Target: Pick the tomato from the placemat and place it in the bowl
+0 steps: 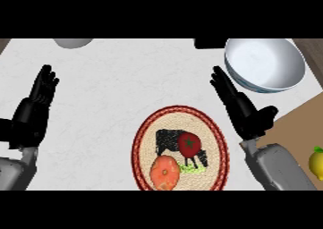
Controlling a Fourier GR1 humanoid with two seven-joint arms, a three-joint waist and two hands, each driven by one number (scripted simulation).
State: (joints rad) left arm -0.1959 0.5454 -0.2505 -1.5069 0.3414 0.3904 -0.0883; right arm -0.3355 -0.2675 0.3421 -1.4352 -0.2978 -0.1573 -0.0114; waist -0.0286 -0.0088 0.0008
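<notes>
A red tomato (189,142) lies on a round woven placemat (212,134) with a dark red rim and a black cow print. An orange round fruit (165,172) sits beside it, lower left on the mat. The white bowl (265,64) stands at the upper right of the counter. My right hand (245,112) is open, fingers straight and pointing up-left, just right of the placemat and below the bowl, touching neither. My left hand (31,114) rests open at the left, fingers up.
A yellow lemon (320,163) lies on a brown wooden board (302,118) at the right edge. A grey round object (72,42) is cut off at the top left, and a dark object (209,43) sits beside the bowl at the top.
</notes>
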